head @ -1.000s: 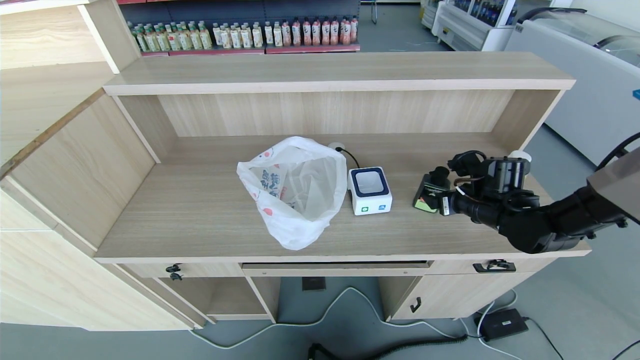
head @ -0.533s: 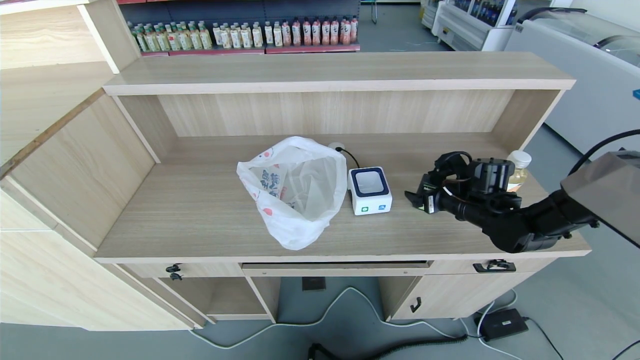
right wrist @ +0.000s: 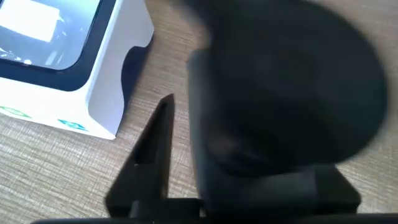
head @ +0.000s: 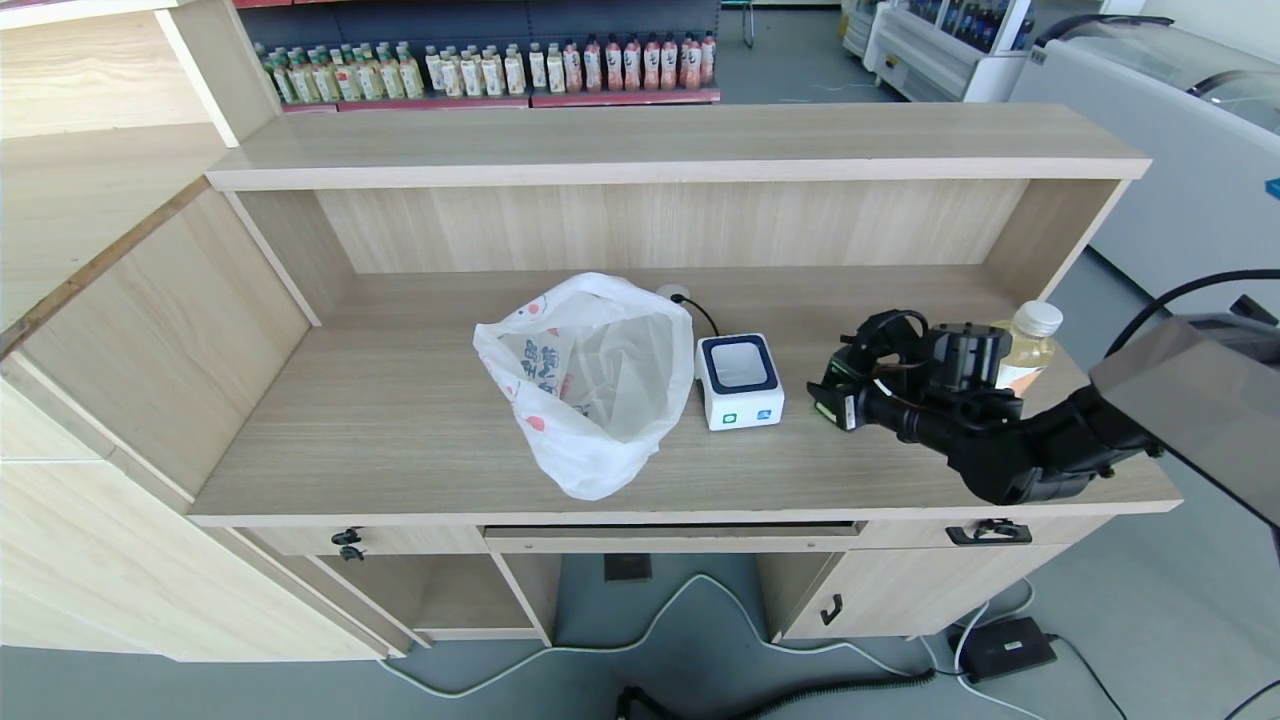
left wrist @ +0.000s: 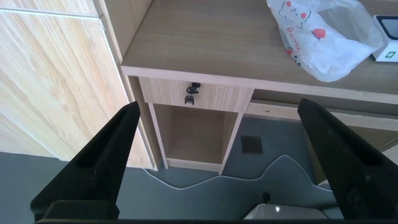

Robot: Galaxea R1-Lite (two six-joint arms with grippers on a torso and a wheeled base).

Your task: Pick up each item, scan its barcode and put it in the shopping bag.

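In the head view my right gripper (head: 848, 388) is closing on a small dark package (head: 826, 402) with a green label, just above the counter, right of the white scanner (head: 740, 380). The right wrist view has the dark package (right wrist: 286, 106) close up beside one finger (right wrist: 149, 162), with the scanner (right wrist: 62, 62) right by it. The white shopping bag (head: 585, 380) lies open left of the scanner. A bottle of yellowish drink (head: 1025, 345) stands behind my right arm. My left gripper (left wrist: 219, 112) hangs open below the counter's front left corner, holding nothing.
The wooden counter (head: 400, 440) has a raised back wall and side walls. A black cable (head: 700, 312) runs from the scanner to the back. The left wrist view takes in the bag (left wrist: 323, 31) and a drawer front (left wrist: 193, 93).
My right gripper has moved a little leftward and started to close on the dark package. The bottle behind the arm has come into sight.
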